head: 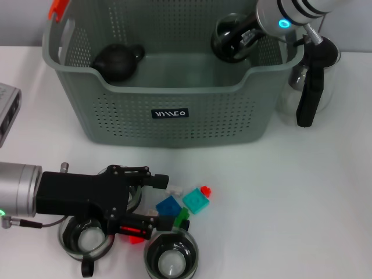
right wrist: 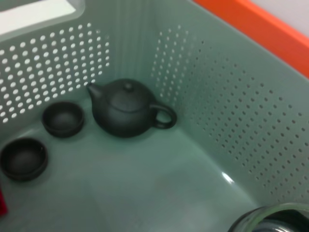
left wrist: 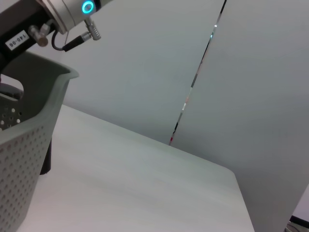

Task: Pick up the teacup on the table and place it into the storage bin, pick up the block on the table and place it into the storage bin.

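Note:
The grey-green storage bin [head: 168,113] stands at the back middle of the table. My right gripper [head: 239,36] hangs over the bin's right end, shut on a clear glass teacup [head: 228,32]; the teacup's rim [right wrist: 270,220] shows in the right wrist view. My left gripper [head: 151,202] hovers above the table at the front left, open. Just past its fingertips lie small blocks: blue [head: 168,205], teal [head: 196,201], green [head: 182,216], red [head: 204,190] and white [head: 173,189]. Two more glass teacups [head: 87,239] [head: 171,257] stand by the front edge.
Inside the bin sit a black teapot [right wrist: 128,113] and two small dark cups [right wrist: 63,118] [right wrist: 24,158]. A glass pitcher with a black handle [head: 308,96] stands right of the bin. A grey device [head: 7,110] lies at the left edge.

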Controlling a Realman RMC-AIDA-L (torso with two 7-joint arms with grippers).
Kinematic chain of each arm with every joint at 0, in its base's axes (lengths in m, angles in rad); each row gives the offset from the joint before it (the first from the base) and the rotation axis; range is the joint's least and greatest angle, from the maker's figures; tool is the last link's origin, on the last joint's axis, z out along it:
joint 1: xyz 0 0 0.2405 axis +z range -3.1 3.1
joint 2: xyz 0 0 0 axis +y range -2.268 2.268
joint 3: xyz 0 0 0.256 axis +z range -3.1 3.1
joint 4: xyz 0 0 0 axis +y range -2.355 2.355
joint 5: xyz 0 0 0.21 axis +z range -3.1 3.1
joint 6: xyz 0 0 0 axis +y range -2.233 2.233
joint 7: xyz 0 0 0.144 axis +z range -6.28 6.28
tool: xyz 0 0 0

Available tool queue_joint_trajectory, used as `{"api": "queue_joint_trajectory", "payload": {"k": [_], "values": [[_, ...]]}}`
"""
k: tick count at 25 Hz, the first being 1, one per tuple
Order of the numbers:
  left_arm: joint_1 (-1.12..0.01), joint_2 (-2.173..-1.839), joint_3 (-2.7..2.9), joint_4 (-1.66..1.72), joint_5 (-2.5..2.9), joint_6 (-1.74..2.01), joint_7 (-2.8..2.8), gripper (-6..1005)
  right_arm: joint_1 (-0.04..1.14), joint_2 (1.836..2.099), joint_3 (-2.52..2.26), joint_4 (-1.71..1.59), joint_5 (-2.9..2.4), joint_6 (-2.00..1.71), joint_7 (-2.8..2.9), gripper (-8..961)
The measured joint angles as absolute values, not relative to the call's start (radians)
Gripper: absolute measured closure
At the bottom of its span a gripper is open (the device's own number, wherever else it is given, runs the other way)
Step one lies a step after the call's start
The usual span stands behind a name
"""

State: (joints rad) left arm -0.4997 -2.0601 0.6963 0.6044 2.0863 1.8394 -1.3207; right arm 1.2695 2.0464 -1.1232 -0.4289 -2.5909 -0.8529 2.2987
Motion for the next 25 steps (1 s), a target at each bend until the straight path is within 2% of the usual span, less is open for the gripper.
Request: {"api": "queue_joint_trajectory", "payload": {"k": [25], "values": [[-0.494, -2.064, 0.696, 0.604, 2.081, 1.839, -1.321, 124, 1.251, 2.048, -1.137, -0.488, -2.591, -0.878, 2.291, 884]]}}
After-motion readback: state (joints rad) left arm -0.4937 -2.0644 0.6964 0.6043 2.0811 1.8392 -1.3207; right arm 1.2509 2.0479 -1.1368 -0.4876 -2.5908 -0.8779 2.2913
